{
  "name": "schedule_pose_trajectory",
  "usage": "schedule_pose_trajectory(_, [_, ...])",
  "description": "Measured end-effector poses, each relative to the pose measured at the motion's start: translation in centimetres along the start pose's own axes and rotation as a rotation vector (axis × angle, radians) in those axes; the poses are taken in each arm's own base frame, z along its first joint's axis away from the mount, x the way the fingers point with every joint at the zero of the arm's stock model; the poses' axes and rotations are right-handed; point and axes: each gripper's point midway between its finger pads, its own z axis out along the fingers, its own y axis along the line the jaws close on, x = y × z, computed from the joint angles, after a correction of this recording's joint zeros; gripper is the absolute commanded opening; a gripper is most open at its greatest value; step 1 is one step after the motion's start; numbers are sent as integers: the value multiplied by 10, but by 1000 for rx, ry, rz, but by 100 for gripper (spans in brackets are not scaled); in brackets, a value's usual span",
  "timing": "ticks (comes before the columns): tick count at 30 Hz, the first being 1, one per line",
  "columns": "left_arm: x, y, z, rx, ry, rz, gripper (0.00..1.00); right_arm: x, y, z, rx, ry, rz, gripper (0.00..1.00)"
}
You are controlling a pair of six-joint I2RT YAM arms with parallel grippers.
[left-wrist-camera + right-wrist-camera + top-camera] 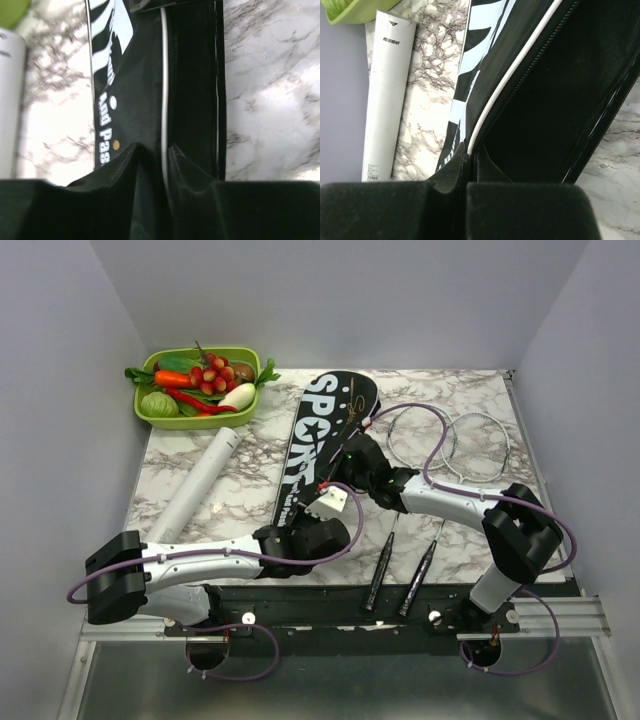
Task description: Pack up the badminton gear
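Note:
The black bag [325,420] lettered "SPORT" lies slanted at the table's middle. My left gripper [312,528] is closing on the bag's white-piped edge near its narrow end; the left wrist view shows that gripper [154,146] with the piping between its fingers. My right gripper [342,464] is shut on the same edge of the bag [485,75] higher up, and its wrist view shows it [471,148] holding the flap up, with the dark inside [555,100] showing. Two rackets [445,440] lie to the right, handles [400,570] towards me. The white tube [200,480] lies to the left.
A green tray [165,420] of toy vegetables stands at the back left. Grey walls close in the table on three sides. The black rail [330,605] with the arm bases runs along the near edge.

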Motion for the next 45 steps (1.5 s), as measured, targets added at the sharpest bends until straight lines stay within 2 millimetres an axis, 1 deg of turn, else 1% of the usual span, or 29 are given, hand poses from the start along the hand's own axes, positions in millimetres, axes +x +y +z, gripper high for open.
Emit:
schedule_pose_trajectory(1, [-1,-1,1,1,-4,-4,16,-1,1,-1,-2,-1,0,0])
schedule_pose_trajectory(2, [-1,-1,1,-1,-6,5,12,-1,1,-1,-4,-1,-1,0])
schedule_pose_trajectory(3, [-2,-1,2,-1,-11,7,12,-1,2,-1,-6,0,-2,1])
schedule_pose_trajectory(5, [-2,-1,3,-2,-14,17,15,0,2,-2,-8,4,-6,1])
schedule_pose_trajectory(6, [-2,0,4,-3,-15,24,6,0,1,-1,-7,4,-7,1])
schedule_pose_trajectory(7, [-1,0,6,1,-13,26,0,-1,1,-1,-7,4,-9,1])
schedule_pose_trajectory(10, [0,5,12,17,-8,16,0,-2,-3,-2,0,1,-13,0])
schedule_pose_trajectory(12, [-1,11,17,30,-4,-7,6,-2,-7,-3,6,2,-19,0])
schedule_pose_trajectory(13, [-2,15,19,30,-4,-19,7,-2,-9,-4,7,1,-22,0])
schedule_pose_trajectory(14, [-4,20,21,29,-2,-41,0,-2,-9,-4,6,0,-29,3])
schedule_pose_trajectory(15, [-5,23,24,29,-1,-53,0,-3,-9,-5,5,-2,-36,11])
schedule_pose_trajectory(16, [-7,28,27,26,4,-65,0,-4,-8,-5,3,-3,-44,24])
schedule_pose_trajectory(17, [-7,30,28,24,7,-71,0,-5,-8,-6,2,-4,-52,41])
schedule_pose_trajectory(19, [-9,33,32,17,17,-79,0,-7,-9,-10,-5,5,-59,49])
schedule_pose_trajectory(20, [-13,33,34,16,14,-89,0,-10,-11,-13,-11,10,-68,57])
schedule_pose_trajectory(22, [-18,35,37,12,10,-106,0,-17,-18,-25,-16,8,-68,61])
schedule_pose_trajectory(24, [-21,38,40,9,6,-124,0,-29,-31,-43,-2,-15,-72,63])
schedule_pose_trajectory(26, [-22,41,42,2,7,-137,0,-47,-44,-65,23,-58,-75,64])
schedule_pose_trajectory(29, [-23,50,47,-17,11,-166,0,-81,-60,-97,84,-160,-82,66])
schedule_pose_trajectory(32, [-21,60,52,-45,20,-204,0,-97,-77,-121,152,-224,-88,66])
schedule_pose_trajectory(34, [-21,66,54,-62,23,-233,0,-99,-97,-128,219,-232,-86,66])
schedule_pose_trajectory(38, [-22,81,57,-99,22,-301,0,-91,-156,-128,416,-176,-72,66])
schedule_pose_trajectory(40, [-24,86,56,-109,14,-335,0,-86,-181,-128,500,-145,-64,66])
schedule_pose_trajectory(42, [-29,90,52,-110,-7,-370,0,-82,-202,-130,567,-126,-52,66])
schedule_pose_trajectory(45, [-35,95,44,-105,-39,-414,0,-78,-224,-135,639,-107,-36,66])
